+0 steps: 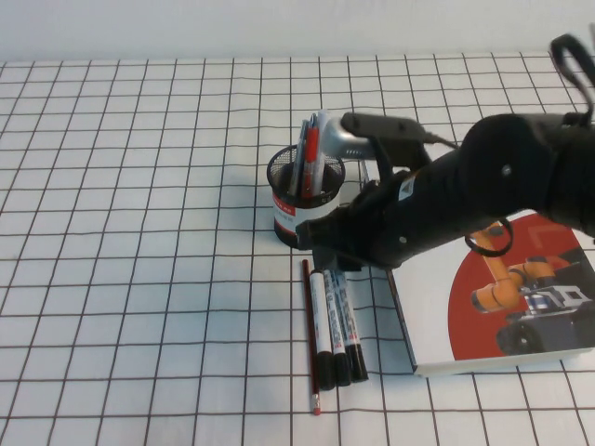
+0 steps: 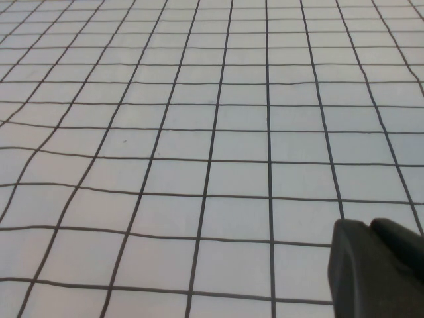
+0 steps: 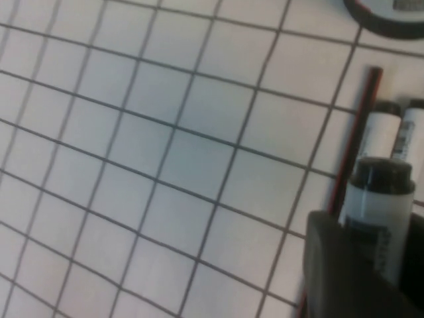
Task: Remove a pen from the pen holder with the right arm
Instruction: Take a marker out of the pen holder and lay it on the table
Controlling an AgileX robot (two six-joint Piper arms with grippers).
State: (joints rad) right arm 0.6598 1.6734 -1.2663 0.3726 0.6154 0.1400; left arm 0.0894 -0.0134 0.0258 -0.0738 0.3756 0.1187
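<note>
High view: right arm reaches over the grid cloth, just in front of the pen holder.
Pen holder: black mesh, upright, pens standing in it.
Right gripper: low by the holder, jaws clamped on a white marker with a black cap.
Held marker: outside the holder, just beside a red pencil.
Cloth: loose markers lying beside a book.
Left gripper: over bare cloth; open or closed, cannot tell.

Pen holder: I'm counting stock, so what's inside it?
Several pens, some red, stick out of the pen holder; its mesh hides their lower ends. The right gripper beside it grips a marker; the left gripper hangs over the table.
</note>
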